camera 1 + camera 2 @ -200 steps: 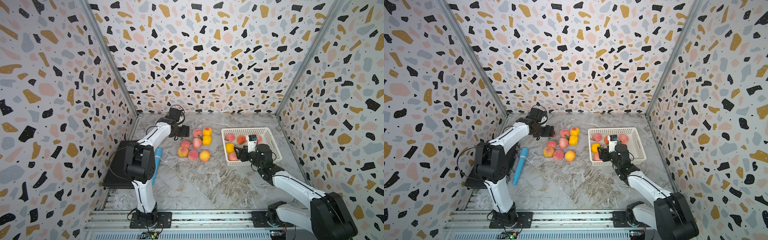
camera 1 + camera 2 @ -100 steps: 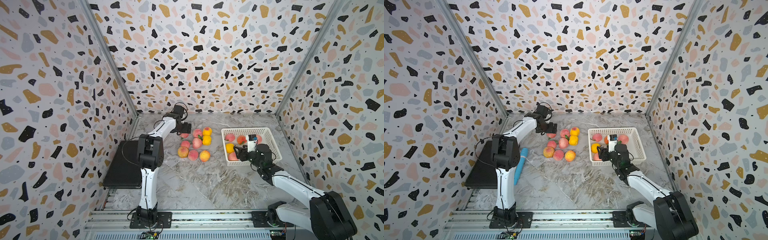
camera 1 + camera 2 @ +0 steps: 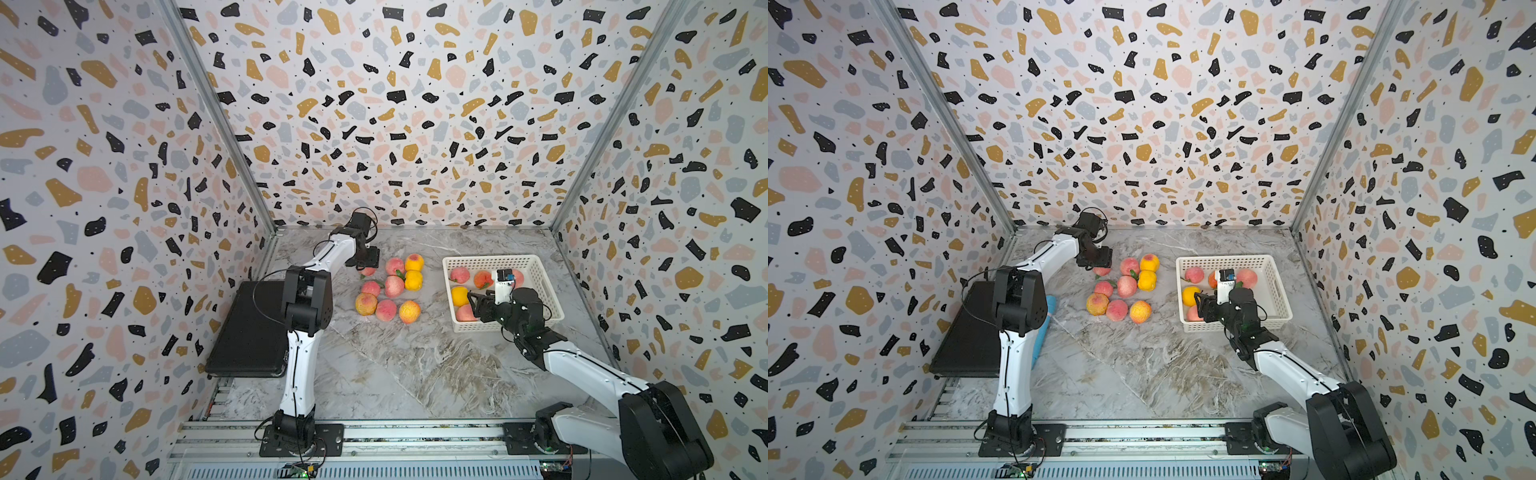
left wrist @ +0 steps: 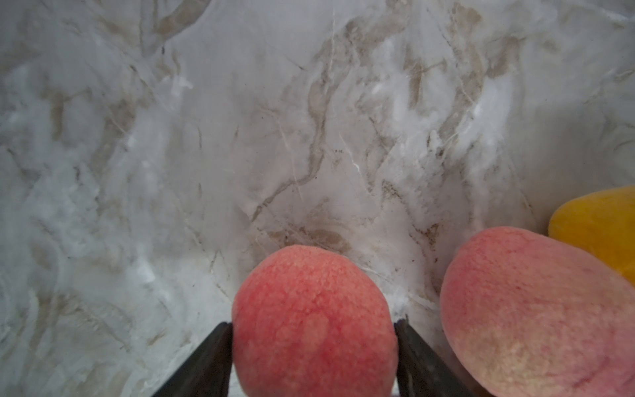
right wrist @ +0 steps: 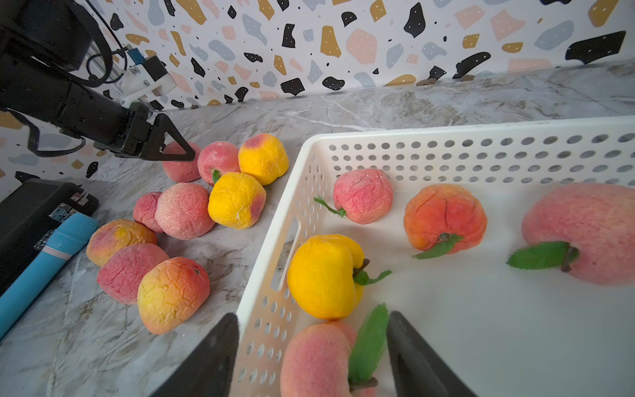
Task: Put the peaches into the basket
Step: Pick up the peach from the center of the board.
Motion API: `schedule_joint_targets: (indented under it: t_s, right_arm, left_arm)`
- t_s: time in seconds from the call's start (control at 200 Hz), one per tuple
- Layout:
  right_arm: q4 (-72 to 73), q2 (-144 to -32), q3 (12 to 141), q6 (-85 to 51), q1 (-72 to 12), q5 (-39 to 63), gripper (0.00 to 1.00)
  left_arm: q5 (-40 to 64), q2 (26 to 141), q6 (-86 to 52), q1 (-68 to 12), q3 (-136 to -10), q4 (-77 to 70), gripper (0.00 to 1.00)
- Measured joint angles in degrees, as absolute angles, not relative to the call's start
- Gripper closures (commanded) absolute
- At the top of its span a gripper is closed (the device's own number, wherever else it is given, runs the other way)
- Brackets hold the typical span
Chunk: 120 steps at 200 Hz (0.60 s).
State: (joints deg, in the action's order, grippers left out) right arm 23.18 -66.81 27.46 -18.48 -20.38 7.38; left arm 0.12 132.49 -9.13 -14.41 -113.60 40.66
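Note:
Several peaches lie in a cluster on the marble table, left of the white basket. My left gripper is at the cluster's back-left corner. In the left wrist view it is shut on a pink-red peach, with a finger pressed to each side; the peach rests on the table. Several more peaches lie in the basket. My right gripper stands open over the basket's left wall, one finger outside and one inside, above a pink peach with a green leaf.
A flat black box lies at the table's left edge, with a blue cylindrical tool beside it behind the left arm. Patterned walls close in the left, back and right sides. Bare marble stretches in front of the cluster.
The left arm has reached further back and right, its gripper has come down onto the back-left peach and closed on it. The right arm has not moved.

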Motion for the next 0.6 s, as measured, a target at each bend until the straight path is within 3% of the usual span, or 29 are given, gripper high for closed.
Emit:
schedule_joint_targets:
  t_s: [0.33,0.601]
  right_arm:
    - [22.6,-66.8,27.5,-18.7,-20.4,5.6,0.31]
    - [14.5,-66.3,29.9,-18.7,-20.2,1.9,0.31]
  left_arm:
    - [-0.5,128.7,-8.8,-14.4,-109.8,40.4,0.43]
    - [1.0,115.0,-8.8,-15.3,-104.7,39.0,0.46]
